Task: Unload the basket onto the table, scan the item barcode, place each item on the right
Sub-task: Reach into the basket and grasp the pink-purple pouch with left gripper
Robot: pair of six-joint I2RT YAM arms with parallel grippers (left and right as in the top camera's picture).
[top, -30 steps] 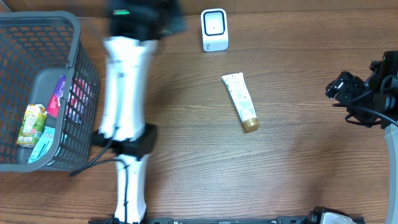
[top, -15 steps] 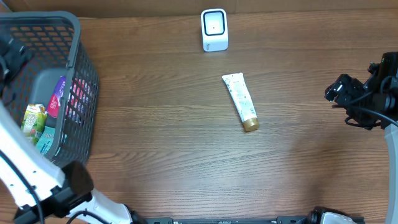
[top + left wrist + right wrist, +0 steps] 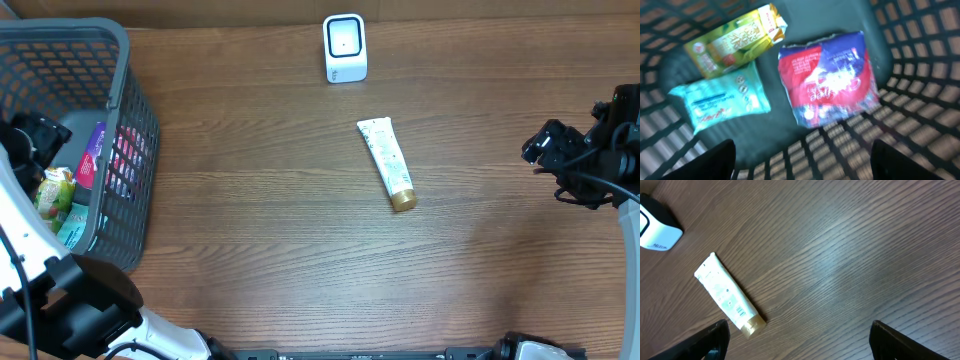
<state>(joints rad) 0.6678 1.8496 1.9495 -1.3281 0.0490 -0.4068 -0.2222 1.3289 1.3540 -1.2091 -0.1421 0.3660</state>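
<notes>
Left jaws wide open, empty, over basket (image 3: pixel 140 160) of packets (image 3: pixel 830 75); right jaws open, empty, desk (image 3: pixel 300 260) right edge; tube (image 3: pixel 386 163) mid-desk; scanner (image 3: pixel 345 47) far edge.

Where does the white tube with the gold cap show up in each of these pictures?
Overhead: the tube lies a little right of centre, with its gold cap toward the bottom of the picture.
Left wrist: not in it; this view shows only packets inside the basket.
Right wrist: the tube lies at lower left, cap downward.
Shared landmark: the small white box beyond the tube's flat end, which sits at top left in the right wrist view.
</notes>
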